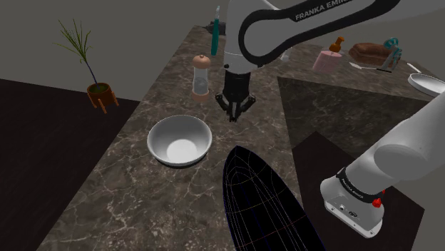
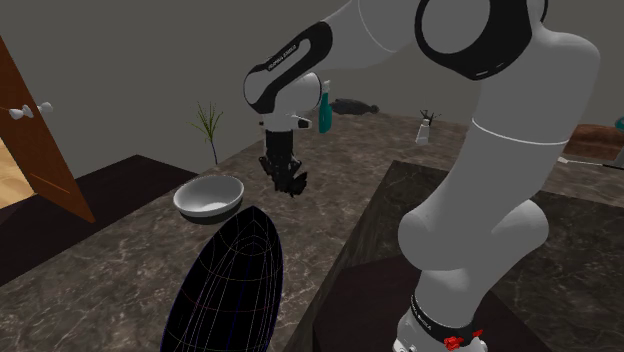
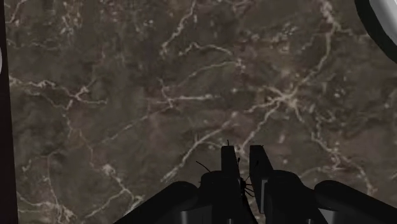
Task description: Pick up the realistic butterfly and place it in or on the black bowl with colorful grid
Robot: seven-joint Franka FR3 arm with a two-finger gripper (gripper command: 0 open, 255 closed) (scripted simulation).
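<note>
My gripper (image 1: 234,114) hangs a little above the dark marble counter (image 1: 142,200), its fingers nearly together on a small dark butterfly (image 3: 243,183). Thin black legs or feelers stick out between the fingers (image 3: 228,159). In the second exterior view the butterfly (image 2: 298,183) is a dark shape at the gripper (image 2: 290,182) tips. The black bowl with whitish grid lines (image 1: 264,207) stands tilted on the counter's near end, closer to the stand than the gripper. It also rises in the second exterior view's foreground (image 2: 230,290).
A white bowl (image 1: 180,140) sits at the gripper's left in the shoulder view. Behind are a glass-bodied jar (image 1: 202,77) and a teal bottle (image 1: 216,28). A potted plant (image 1: 100,93) stands on the floor. A second counter (image 1: 342,100) carries a pink pot (image 1: 329,58) and a plate (image 1: 428,83).
</note>
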